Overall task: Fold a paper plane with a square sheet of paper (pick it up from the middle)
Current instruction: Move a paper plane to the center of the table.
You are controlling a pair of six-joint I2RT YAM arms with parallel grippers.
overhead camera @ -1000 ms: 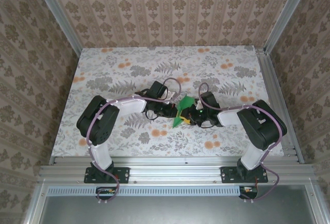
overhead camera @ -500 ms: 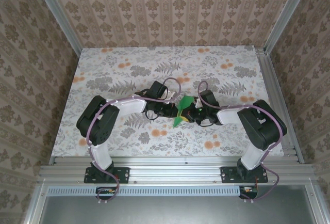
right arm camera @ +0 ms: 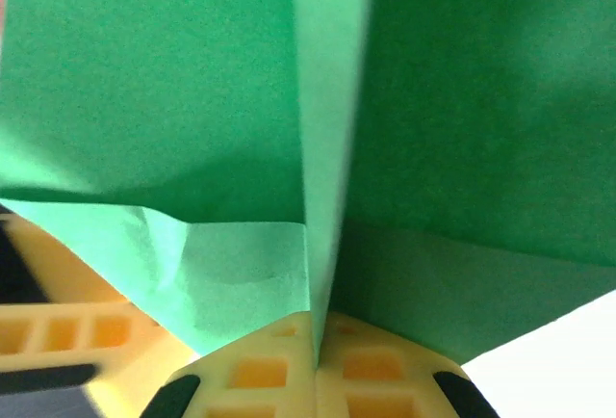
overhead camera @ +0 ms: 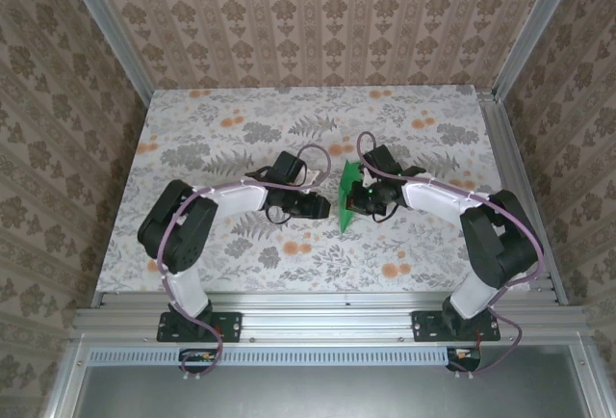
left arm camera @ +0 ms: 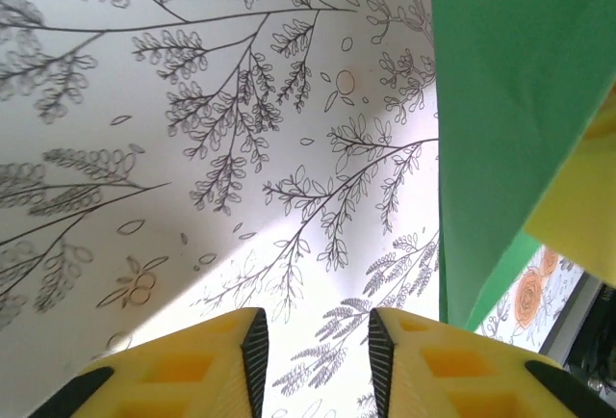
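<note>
On my left, the left end effector (overhead camera: 324, 208) sits low over the counter (overhead camera: 212, 139), just left of the paper (overhead camera: 346, 187) and pointing at it. From its wrist camera I see the left end effector (left arm camera: 313, 326) with its yellow fingers (left arm camera: 207, 365) parted by a narrow gap and nothing between them, just the leaf-patterned counter (left arm camera: 192, 148) below. The paper (left arm camera: 500, 100) hangs to the right of the fingers as a flat green sheet, clear of them. A second ago this end effector was closed up against the paper, where the two arms met; it has since let go and parted. In the middle, the paper is lifted off the counter and stands as a narrow green strip, nearly on edge; earlier it showed as a lower, pointed shape between the two end effectors. On my right, the right end effector (overhead camera: 362, 198) has swung farther from its base and now carries the paper alone. On its wrist camera, the right end effector (right arm camera: 313, 326) is clamped tight on a crease of the paper (right arm camera: 144, 81), with folded layers fanning out to both sides above the pads (right arm camera: 255, 370).
</note>
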